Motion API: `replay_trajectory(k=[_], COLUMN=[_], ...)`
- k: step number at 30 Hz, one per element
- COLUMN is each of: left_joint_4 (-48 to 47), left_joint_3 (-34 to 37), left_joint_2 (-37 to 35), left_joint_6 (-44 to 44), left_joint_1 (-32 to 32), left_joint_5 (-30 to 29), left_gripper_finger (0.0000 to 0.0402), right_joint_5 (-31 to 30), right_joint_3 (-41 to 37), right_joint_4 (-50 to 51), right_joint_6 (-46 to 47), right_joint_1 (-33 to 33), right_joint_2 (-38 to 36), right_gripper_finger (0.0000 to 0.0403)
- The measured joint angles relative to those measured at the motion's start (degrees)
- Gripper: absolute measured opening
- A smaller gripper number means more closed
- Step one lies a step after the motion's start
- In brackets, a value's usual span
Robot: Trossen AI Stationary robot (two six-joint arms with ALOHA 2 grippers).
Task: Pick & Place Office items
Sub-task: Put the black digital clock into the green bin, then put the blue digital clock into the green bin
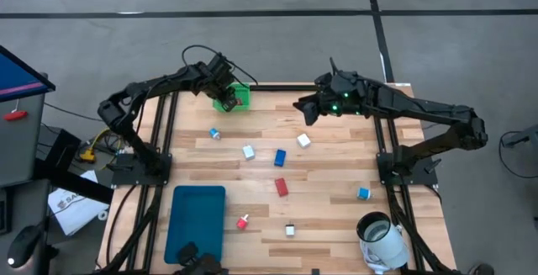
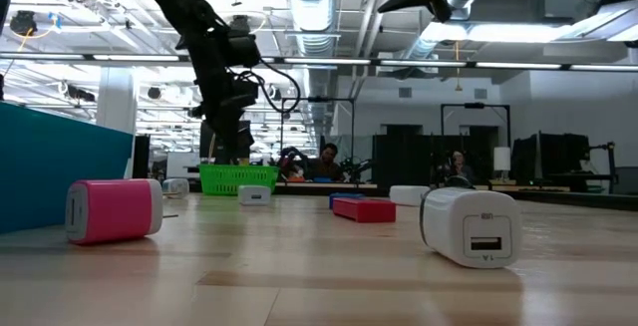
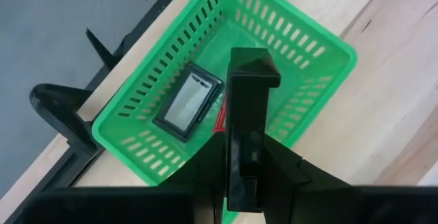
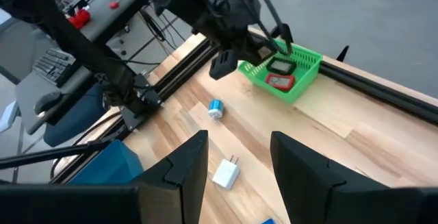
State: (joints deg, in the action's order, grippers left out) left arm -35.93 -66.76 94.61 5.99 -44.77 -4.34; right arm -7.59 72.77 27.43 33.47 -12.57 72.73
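The left gripper (image 1: 225, 80) is held just above the green basket (image 1: 244, 100) at the far edge of the table (image 1: 336, 216); in the left wrist view its fingers (image 3: 250, 107) are seen closed on a thin black object. Inside the basket a black block (image 3: 187, 101) with a pale face is laid flat, and a red piece (image 4: 279, 81) is seen beside it (mostly hidden by the held object in the wrist view). The right gripper (image 1: 304, 107) is raised to the right of the basket, its fingers (image 4: 179, 169) partly open and empty. Nearer than the basket, a cyan piece (image 1: 215, 133), a white plug (image 1: 249, 151), a blue block (image 1: 280, 157), a white cube (image 1: 303, 140) and a red block (image 1: 282, 187) are scattered, well apart from one another.
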Motion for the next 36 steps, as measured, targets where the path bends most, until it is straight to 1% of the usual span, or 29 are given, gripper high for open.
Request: replay_trajectory(k=[12, 17, 22, 25, 29, 33, 36], left_joint_4=[-0.4, 0.1, 0.5, 1.2, 0.9, 0.8, 0.9], left_joint_3=[0.0, 0.0, 0.0, 0.0, 0.0, 0.0, 0.1], left_joint_2=[0.0, -0.1, -1.7, -4.6, -11.2, -19.4, -25.0], left_joint_6=[0.1, 0.0, 0.1, -0.2, -2.0, -4.1, -6.7], left_joint_1=[0.0, 0.0, -0.1, -0.1, 0.1, 1.1, 3.0], left_joint_5=[-0.4, -1.4, -3.2, -3.3, -1.9, 4.0, 8.2], left_gripper_finger=[0.0068, 0.0093, 0.0129, 0.0147, 0.0159, 0.0160, 0.0160], right_joint_5=[-1.7, -2.7, -3.6, -4.6, -6.0, -7.8, -7.8], right_joint_3=[0.0, 0.0, 0.0, 0.0, 0.0, 0.0, -0.1], right_joint_4=[0.0, 0.4, 1.1, 2.6, 8.0, 15.9, 18.8], right_joint_6=[1.1, 1.7, 2.2, 2.6, 3.5, 5.0, 7.3], right_joint_1=[1.5, 2.5, 3.5, 4.1, 5.1, 7.0, 8.8], right_joint_2=[0.0, 0.0, 0.0, 0.0, 0.0, 0.3, 1.0], right_gripper_finger=[0.0152, 0.0152, 0.0152, 0.0152, 0.0152, 0.0152, 0.0152])
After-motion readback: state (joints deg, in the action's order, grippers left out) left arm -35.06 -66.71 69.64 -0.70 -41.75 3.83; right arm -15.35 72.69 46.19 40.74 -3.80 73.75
